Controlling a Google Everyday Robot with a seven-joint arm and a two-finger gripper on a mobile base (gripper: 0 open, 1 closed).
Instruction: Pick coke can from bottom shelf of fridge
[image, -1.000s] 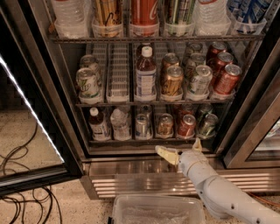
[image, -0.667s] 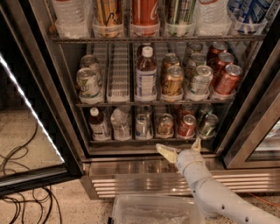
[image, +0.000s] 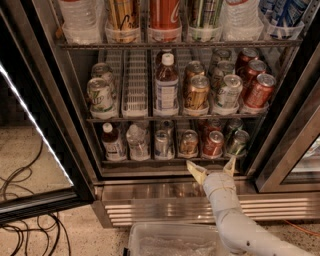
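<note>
While the fridge (image: 150, 207) stands with its door (image: 35, 130) swung open at left, we use its lowest wire rack as the bench (image: 145, 161). We see the tool (image: 214, 169) just below the bench's front edge, toward the right end, in front of the ribbed steel base. Its jaws are spread wide and hold nothing. One cream fingertip (image: 196, 171) sits left and the other is up right. The white arm (image: 235, 225) comes up from the bottom right.

The coke can (image: 213, 144) stands upright at the bench's front edge, second lane from the right end, directly above the gap between the jaws. The tool is near it but not touching; the front rail runs between them.

Along the same front edge, from the left end:
- brown bottle (image: 113, 142) with a white cap
- clear bottle (image: 137, 142)
- silver can (image: 162, 144)
- gold-brown can (image: 189, 143), just beside the coke can
- the coke can
- green-and-silver can (image: 237, 142) at the right end

More cans sit behind these toward the back edge, but we can't tell which kinds.

The middle rack holds pale green cans (image: 100, 95), a labelled bottle (image: 166, 85) and red cans (image: 258, 90) at right. A clear plastic bin (image: 170, 245) is on the floor below the base, and black cables (image: 25, 235) lie at bottom left.
</note>
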